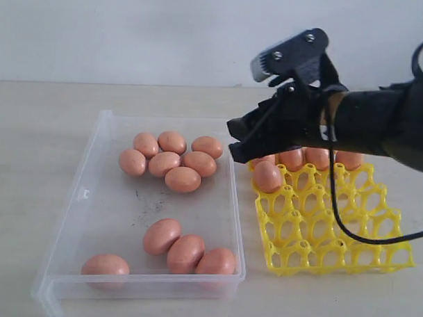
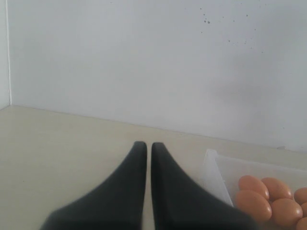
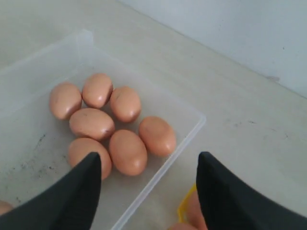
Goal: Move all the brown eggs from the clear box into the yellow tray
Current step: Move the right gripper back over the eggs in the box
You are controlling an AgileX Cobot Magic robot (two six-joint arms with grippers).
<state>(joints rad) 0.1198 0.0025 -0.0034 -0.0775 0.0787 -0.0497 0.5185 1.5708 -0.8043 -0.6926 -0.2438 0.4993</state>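
Brown eggs (image 1: 164,164) are roughly a third done, I'd say: four or five sit in the yellow tray (image 1: 334,239) just beneath the right end effector (image 3: 148,158), partly hidden by the arm, and eleven are left in the clear box (image 1: 92,189) just beyond its tips. That end effector is about half open and empty, while the left end effector (image 2: 145,143) is pinched closed on nothing. Eggs look smooth, oval, orange-brown, with seven bunched nearest the tips.
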